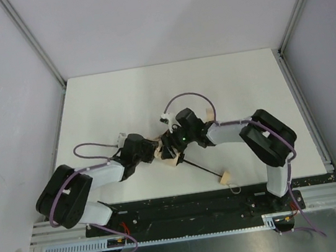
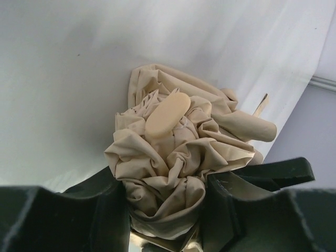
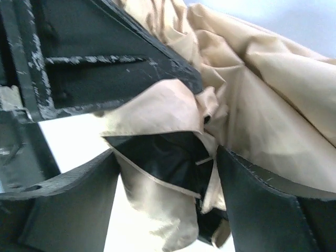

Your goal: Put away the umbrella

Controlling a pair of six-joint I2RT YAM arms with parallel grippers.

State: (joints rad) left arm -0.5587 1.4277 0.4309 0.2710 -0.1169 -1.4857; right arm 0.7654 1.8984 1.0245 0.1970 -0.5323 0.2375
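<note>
Umbrella (image 2: 173, 142), gathering step: left gripper (image 2: 165, 197) clenched on bunched fabric, far from handle (image 1: 225, 177); right gripper (image 3: 168, 173) straddles folds, grasp indeterminable; next, telescope shaft (image 1: 202, 170) toward handle.

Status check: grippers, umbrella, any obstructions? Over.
Left gripper shut on umbrella canopy. Right gripper open, fabric loose between its fingers. Shaft out, handle lying at table near edge. No obstruction seen.

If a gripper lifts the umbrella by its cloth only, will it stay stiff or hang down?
Probably floppy: the cloth of the umbrella lies loose and crumpled at the left gripper. The thin extended shaft and handle would likely dangle and swing. It looks light.
</note>
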